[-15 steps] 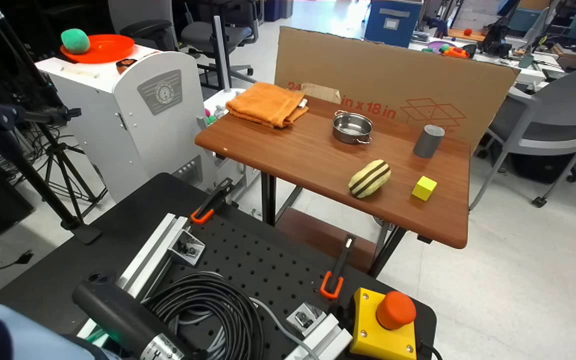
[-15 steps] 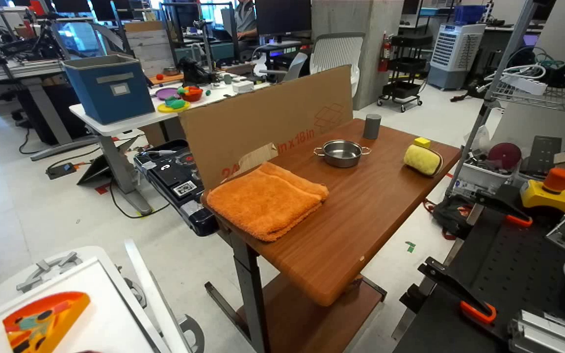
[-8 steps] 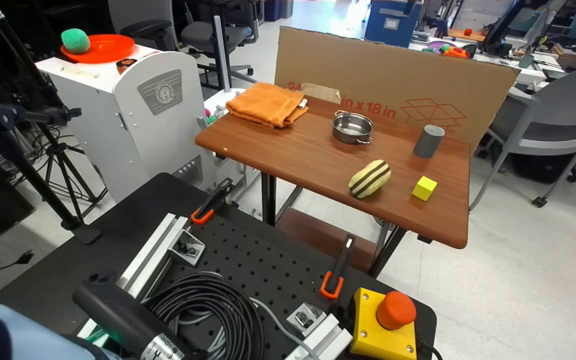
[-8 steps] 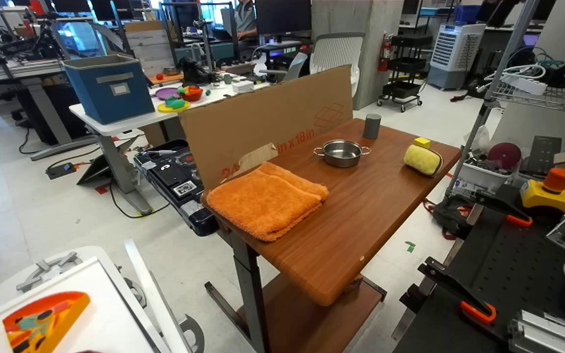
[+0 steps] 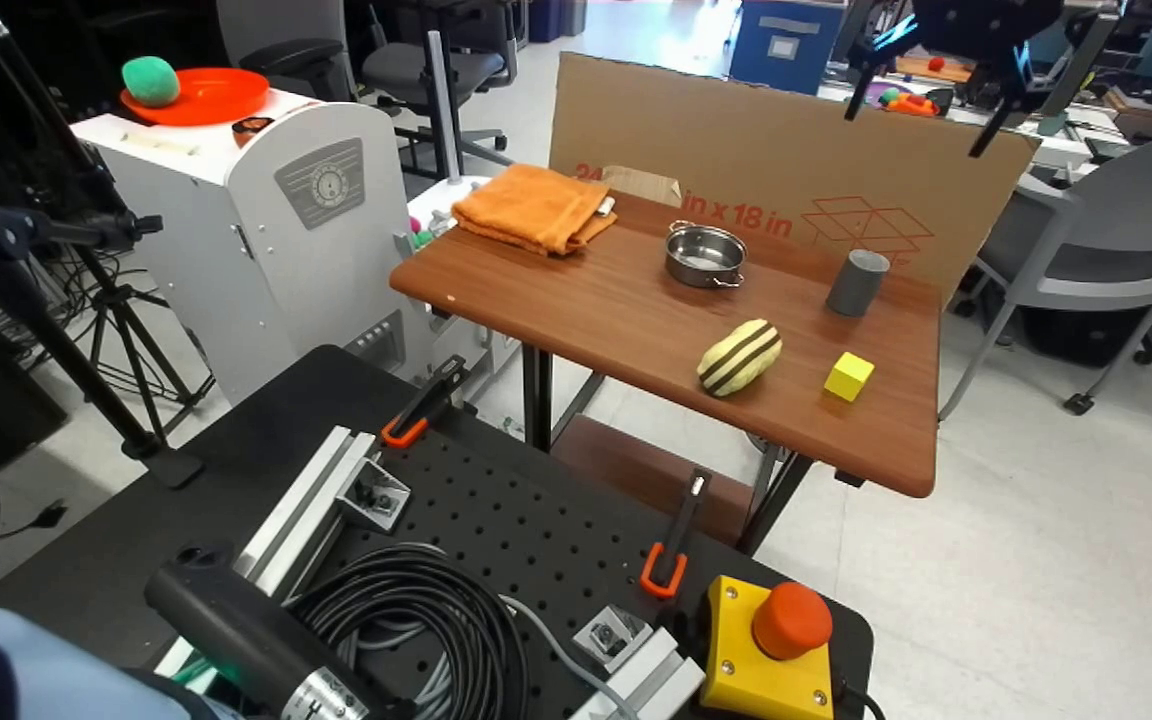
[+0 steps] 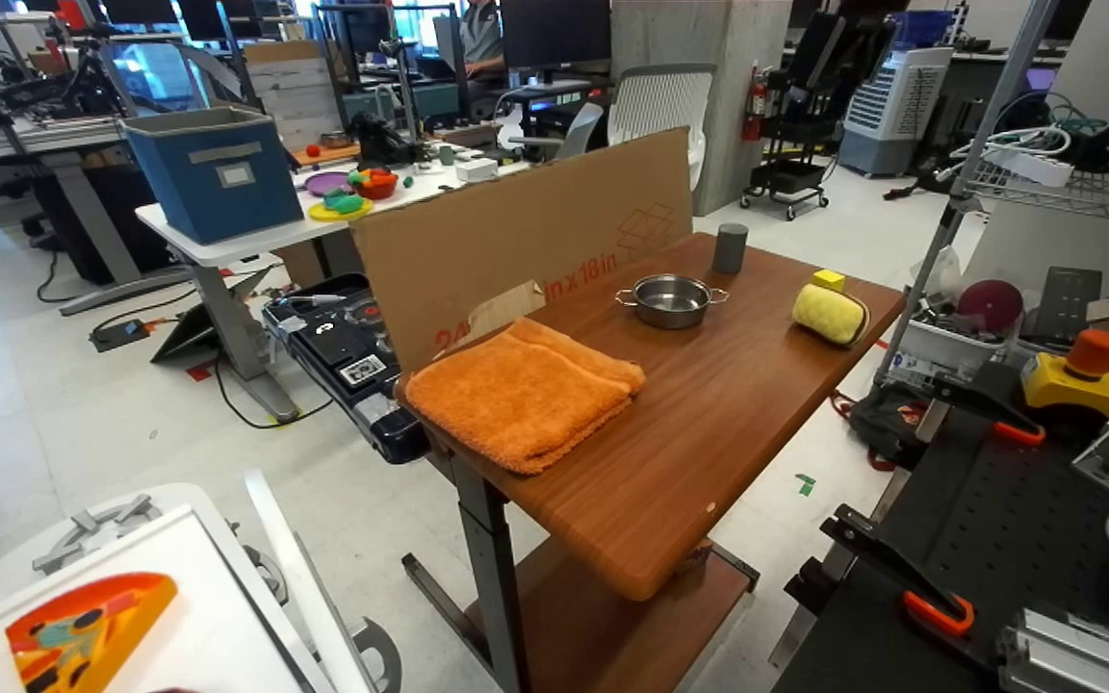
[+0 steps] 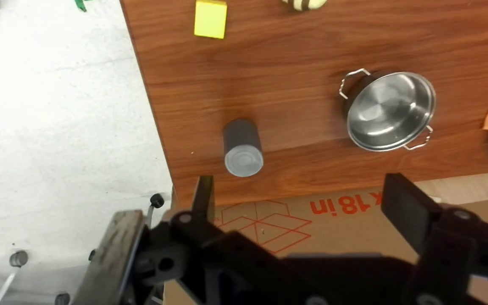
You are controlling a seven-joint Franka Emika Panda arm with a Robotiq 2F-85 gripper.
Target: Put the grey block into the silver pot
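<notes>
Because the block [image 5: 856, 285] stands upright, across the pot [image 7: 388, 111] from the cloth [image 5: 534, 210], an off-centre descent by the gripper [image 5: 914, 134] might topple it, and its round side could let it roll; the fingers [image 7: 409, 212] are apart, empty. It looks smooth, dark grey, paler on top.

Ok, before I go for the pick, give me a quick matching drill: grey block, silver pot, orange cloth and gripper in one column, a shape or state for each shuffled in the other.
Column one
1. grey block
2. silver pot
3. orange cloth
4. gripper

Column two
A. folded and lying flat
B. jaws apart, gripping nothing
C. cylinder-shaped, standing on end
D. open-topped, with a shiny metal inside

Right pairs: 1-C, 2-D, 3-A, 4-B
</notes>
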